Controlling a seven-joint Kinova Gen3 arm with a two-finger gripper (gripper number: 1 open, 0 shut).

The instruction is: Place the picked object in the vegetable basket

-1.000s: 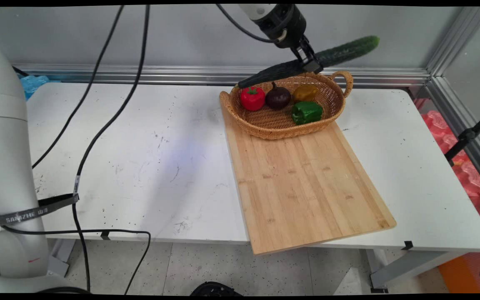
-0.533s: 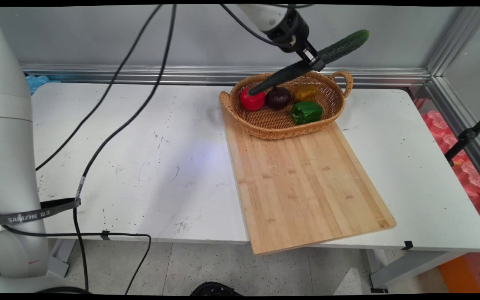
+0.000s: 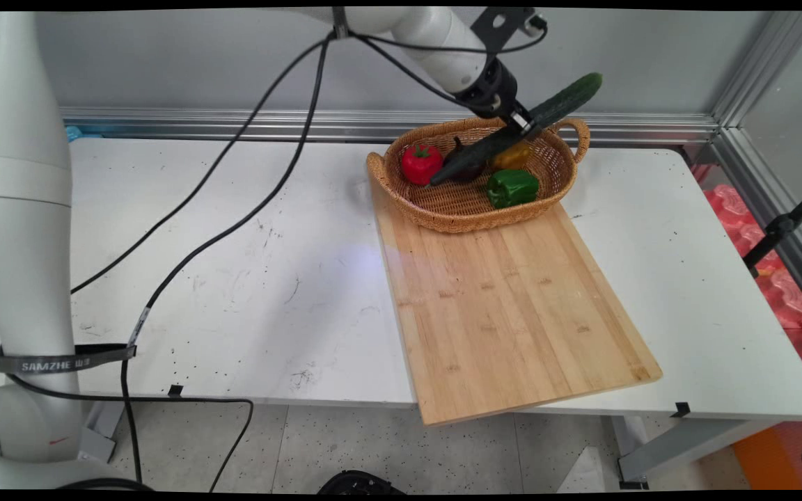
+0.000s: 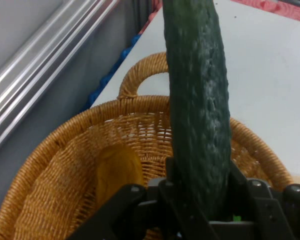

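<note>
Look at the left part of the white table [image 3: 234,264] first: it looks just the same as a second ago, but the black cables [image 3: 234,167] hanging over it have shifted to the right. Next you see the wooden board [image 3: 505,306], which has not moved, and the woven basket [image 3: 443,209] sits on its far end like before. Inside the basket, going left to right, you can see a red pepper [image 3: 421,163], a dark purple onion [image 3: 467,170] that is now partly hidden, a yellow pepper [image 3: 512,156] and a green pepper [image 3: 512,188]. None of them has moved. What has changed is the arm: your gripper [image 3: 521,124] has come down lower than it was a second ago and now hangs right over the basket. It is clamped on the long green cucumber [image 3: 512,132] near its middle, and in the hand view you can see the cucumber [image 4: 197,110] sitting tight between the black fingers [image 4: 172,175]. The cucumber is tilted more than before. Its low left end has dropped inside the basket, in front of the onion and next to the red pepper, and you cannot tell if it touches them. Its high right end sticks up over the basket's far handle [image 3: 575,132], lower than it was.
</note>
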